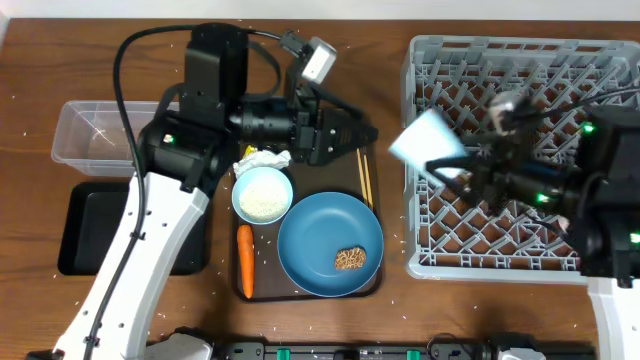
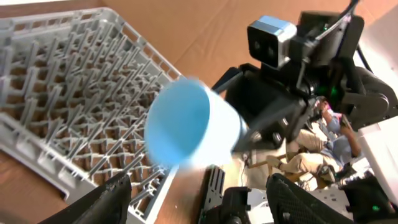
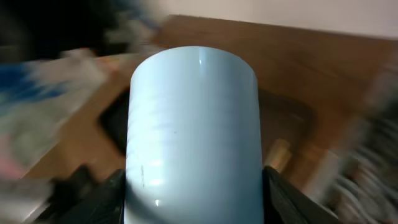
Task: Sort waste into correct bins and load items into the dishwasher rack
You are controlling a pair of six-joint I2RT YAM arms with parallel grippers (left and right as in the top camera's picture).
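My right gripper [image 1: 455, 160] is shut on the light blue cup [image 1: 425, 140] and holds it on its side above the left edge of the grey dishwasher rack [image 1: 520, 70]. In the right wrist view the cup [image 3: 193, 106] fills the space between the fingers [image 3: 193, 186]. My left gripper [image 1: 365, 135] is open and empty above the chopsticks [image 1: 366, 180]. In its wrist view the open fingers [image 2: 199, 186] face the cup [image 2: 186, 124] and rack [image 2: 62, 93]. The blue plate [image 1: 320, 235] holds a brown chunk [image 1: 350, 261].
A white bowl [image 1: 262, 194] of rice, a carrot [image 1: 245, 260] and a crumpled napkin [image 1: 262, 160] lie on the brown serving tray [image 1: 262, 278]. The clear tub [image 1: 90, 135] and black tray [image 1: 100, 230] sit at the left. Rice grains are scattered on the table.
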